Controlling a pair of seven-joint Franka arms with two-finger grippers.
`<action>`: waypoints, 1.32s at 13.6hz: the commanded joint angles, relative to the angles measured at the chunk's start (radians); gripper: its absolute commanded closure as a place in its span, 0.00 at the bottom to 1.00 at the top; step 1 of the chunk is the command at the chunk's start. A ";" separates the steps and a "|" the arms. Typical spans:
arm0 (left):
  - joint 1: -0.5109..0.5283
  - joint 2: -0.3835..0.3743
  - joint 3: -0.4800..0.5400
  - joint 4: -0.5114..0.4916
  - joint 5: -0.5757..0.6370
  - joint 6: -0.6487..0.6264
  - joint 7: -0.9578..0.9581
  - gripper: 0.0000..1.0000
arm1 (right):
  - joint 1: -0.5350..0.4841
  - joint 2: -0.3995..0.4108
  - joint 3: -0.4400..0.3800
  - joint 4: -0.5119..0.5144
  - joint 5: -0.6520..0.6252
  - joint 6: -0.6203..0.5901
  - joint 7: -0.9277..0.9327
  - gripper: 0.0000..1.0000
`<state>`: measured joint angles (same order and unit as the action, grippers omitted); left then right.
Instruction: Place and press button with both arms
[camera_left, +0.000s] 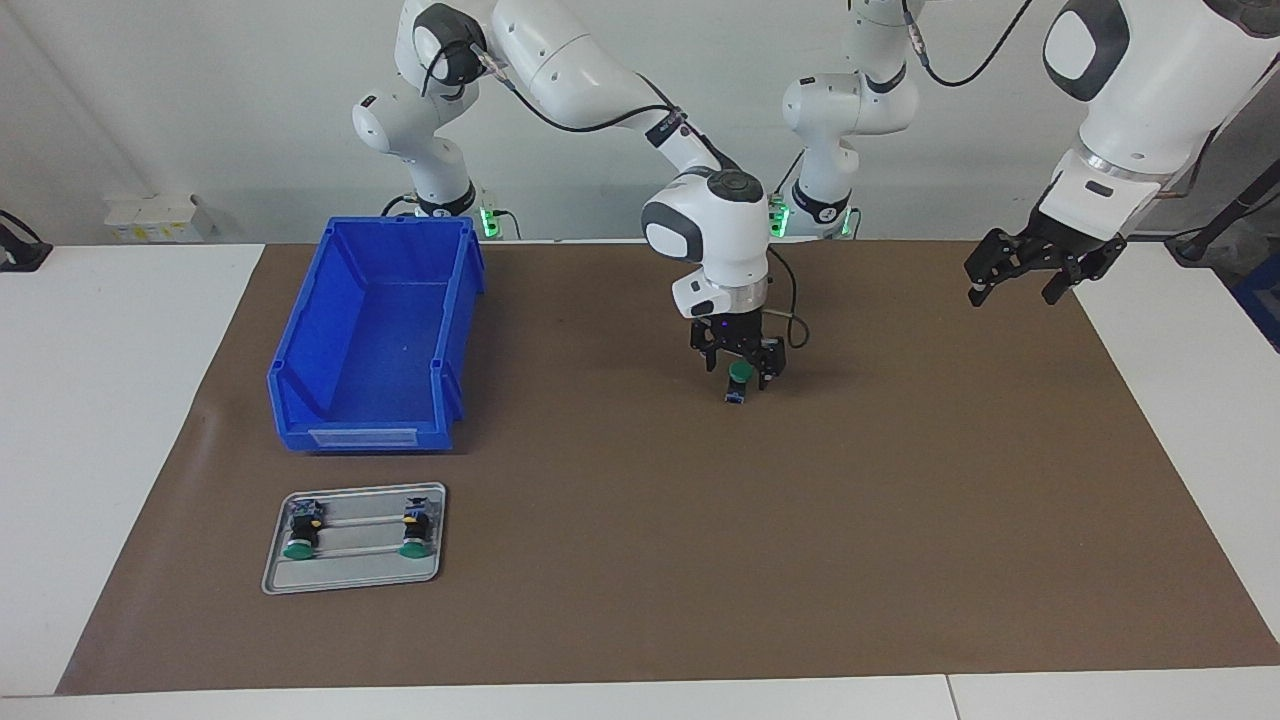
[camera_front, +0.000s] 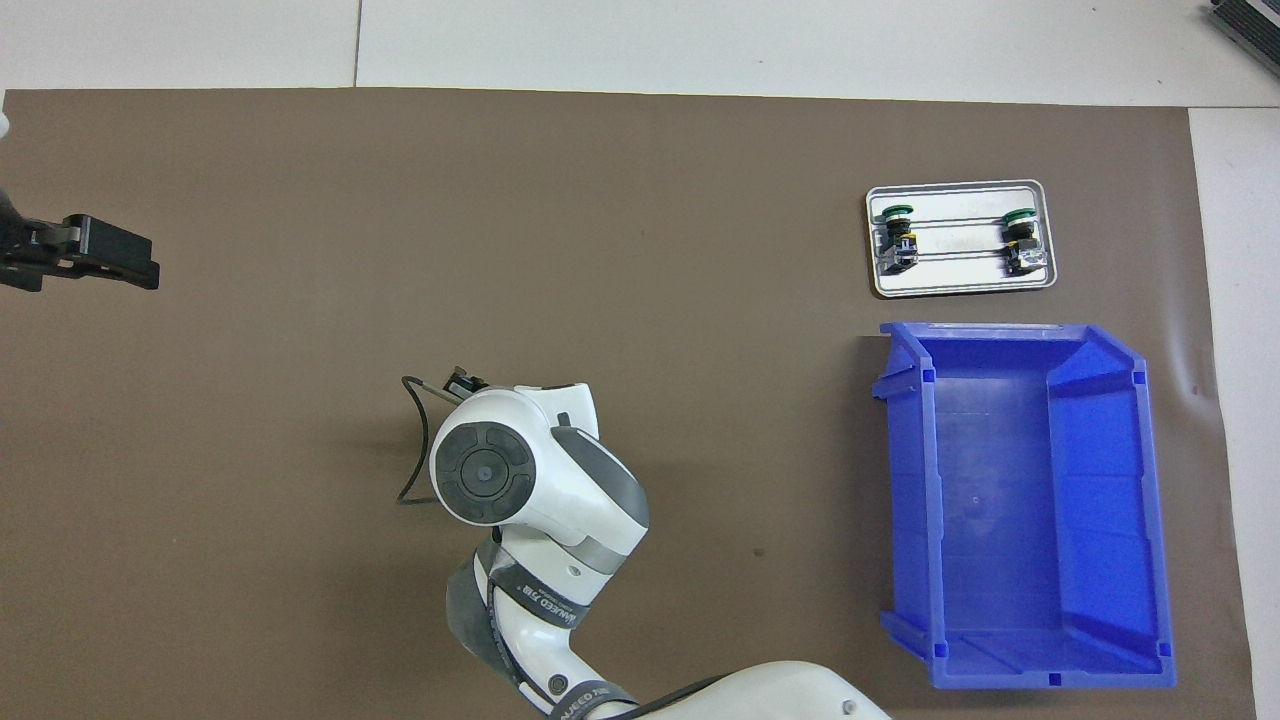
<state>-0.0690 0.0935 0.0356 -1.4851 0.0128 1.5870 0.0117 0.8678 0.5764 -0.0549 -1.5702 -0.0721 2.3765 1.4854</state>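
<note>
right gripper (camera_left: 740, 372): low at mat centre, fingers spread around small green-capped black push-button (camera_left: 739, 378), which stands on brown mat (camera_left: 700, 560) | left gripper (camera_left: 1020, 268): waits raised at mat's 2 o'clock in facing view, spread wide, empty | risk: button may tip if a finger knocks it as the gripper closes

A matt brown mat (camera_left: 640, 560) covers the smooth white surface (camera_left: 100, 450). The deep blue bin (camera_left: 375, 340) at centre left looks like glossy moulded plastic. The small grey tray (camera_left: 352, 578) at lower left has a dull metallic sheen. The white arm shells (camera_left: 560, 60) are smooth, glossy plastic.
</note>
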 joint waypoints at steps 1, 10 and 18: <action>0.002 -0.047 -0.016 -0.069 0.059 0.036 -0.015 0.00 | -0.006 0.008 0.004 0.002 -0.003 0.006 0.015 0.12; 0.012 -0.067 -0.005 -0.087 0.056 0.028 -0.019 0.00 | -0.013 0.005 0.006 0.004 -0.002 -0.005 -0.017 1.00; 0.012 -0.067 -0.005 -0.087 0.056 0.030 -0.019 0.00 | -0.237 -0.219 0.007 -0.001 0.015 -0.299 -0.425 1.00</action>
<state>-0.0589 0.0545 0.0330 -1.5377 0.0522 1.6006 0.0021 0.7025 0.4618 -0.0603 -1.5414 -0.0689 2.1763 1.2035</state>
